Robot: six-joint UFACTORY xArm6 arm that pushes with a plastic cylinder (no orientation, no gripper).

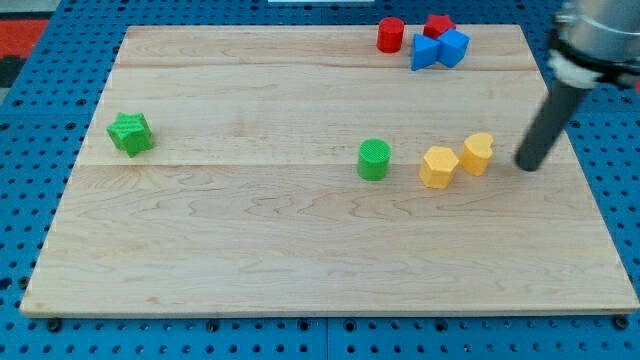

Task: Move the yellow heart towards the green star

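Observation:
The yellow heart [478, 153] lies right of the board's middle, touching or nearly touching a yellow hexagon-like block [438, 166] on its left. The green star [130, 133] sits far off near the board's left edge. My tip [526, 165] rests on the board just right of the yellow heart, a small gap apart from it. The dark rod slants up to the view's upper right.
A green cylinder [374, 159] stands left of the yellow blocks, between them and the star. At the top right are a red cylinder [390, 34], a red block [437, 25] and two blue blocks [440, 50]. The wooden board [300, 250] lies on a blue pegboard.

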